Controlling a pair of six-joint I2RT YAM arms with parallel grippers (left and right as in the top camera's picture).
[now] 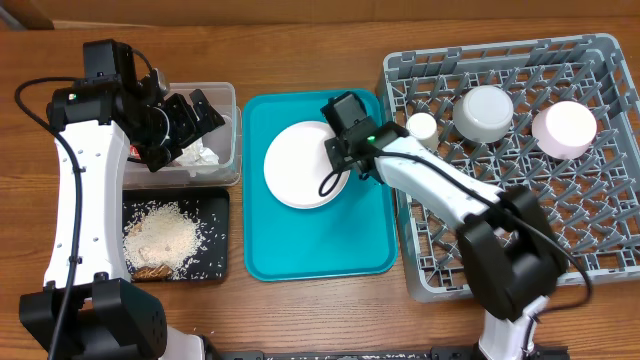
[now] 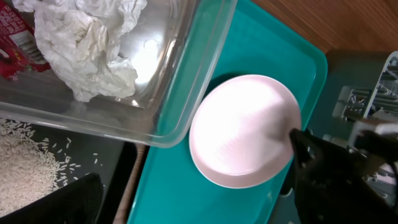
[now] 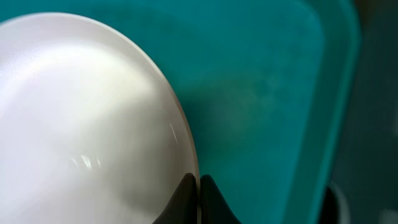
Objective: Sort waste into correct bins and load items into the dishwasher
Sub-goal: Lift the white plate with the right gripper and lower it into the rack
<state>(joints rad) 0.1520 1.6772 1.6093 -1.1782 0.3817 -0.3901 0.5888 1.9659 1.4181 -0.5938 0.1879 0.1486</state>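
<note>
On the right half of the tabletop, the dish rack (image 1: 590,230) is already carrying the small white cup (image 1: 422,126), the white bowl (image 1: 484,112) and the pale pink-white bowl (image 1: 564,128), all along its far edge. At the far left corner, the clear tub (image 1: 236,140) is holding the crumpled tissue (image 2: 87,43) and the red wrapper (image 2: 12,37), and the black tray (image 1: 215,230) at the near left is holding the rice (image 1: 165,235). You are therefore looking at one item left to load: the pink plate (image 1: 295,165), lying in the far half of the teal tray (image 1: 300,250). The right gripper (image 3: 199,196) is clamping its right rim, fingers pressed together on the edge. The left gripper (image 1: 195,120) is hanging over the tub with its jaws wide apart and nothing in them, well apart from the plate. The teal tray's raised right rim and the rack's left wall are standing between plate and rack, and the cup is sitting just inside that wall. The rack's near half is offering open pegs.
</note>
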